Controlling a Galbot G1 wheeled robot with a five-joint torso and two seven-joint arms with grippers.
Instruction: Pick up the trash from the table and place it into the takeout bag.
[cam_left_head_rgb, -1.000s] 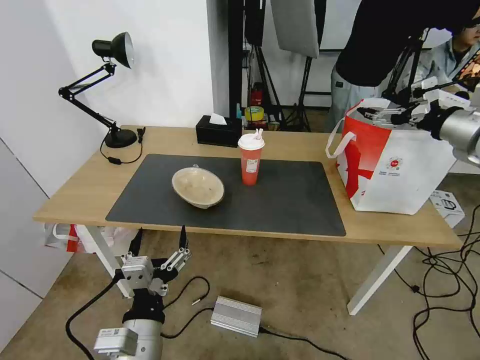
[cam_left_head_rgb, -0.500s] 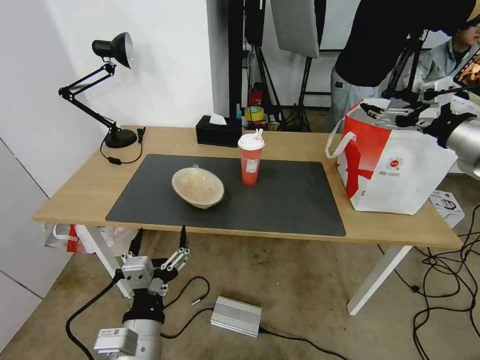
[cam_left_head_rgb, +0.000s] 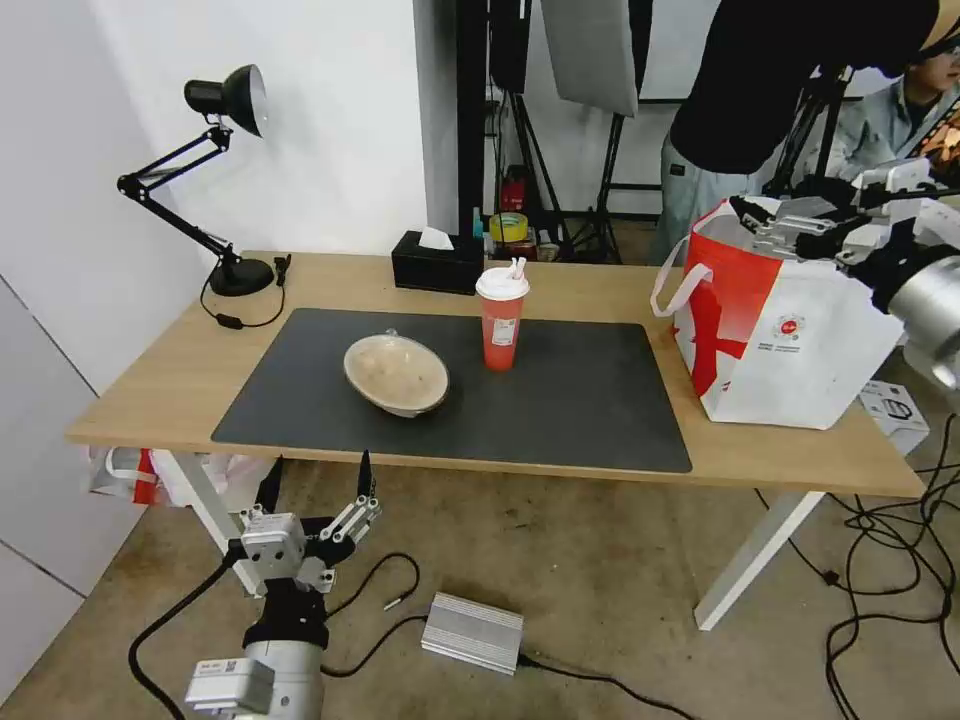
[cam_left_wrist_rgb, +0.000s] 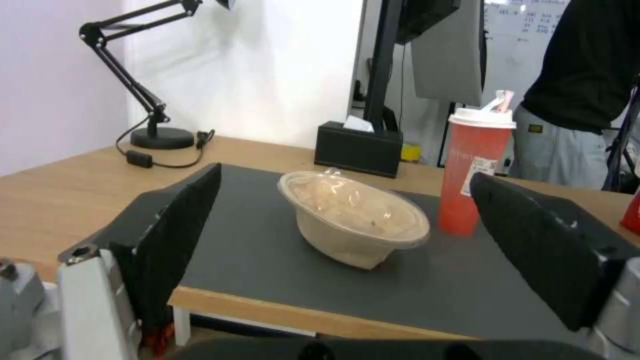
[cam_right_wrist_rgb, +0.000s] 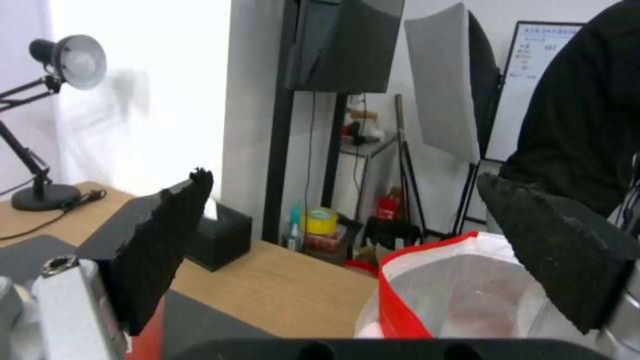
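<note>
A: Right gripper (cam_left_head_rgb: 765, 215) hangs over the mouth of the takeout bag (cam_left_head_rgb: 800, 350), fingers spread, nothing between them. The right wrist view confirms it: both pads wide apart, the foil lining below, with something reddish lying inside the bag.

B: Left gripper (cam_left_head_rgb: 315, 505)?

A: Low, in front of the table (cam_left_head_rgb: 130, 395) edge, above the tabletop level, fingers also spread and empty. Its arm points up and forward, facing the beige bowl (cam_left_head_rgb: 396, 373).

B: Trash remaining on the mat (cam_left_head_rgb: 560, 420)?

A: Two items. The beige bowl sits tilted near mat centre; the red cup (cam_left_head_rgb: 502, 318) stands upright just beside it on the bag's side. The tissue box (cam_left_head_rgb: 437, 262) behind them is not part of the job.

B: Judgement on the step in hand?

A: Reads as clearing the bag after a drop. To do it well, lift the right gripper straight up past the rim and the strap handles (cam_left_head_rgb: 675, 283) before swinging toward the mat; snagging a strap could tip the bag. The cup is tall and light, so approach it level, grip mid-body, and do not nudge the bowl
</note>
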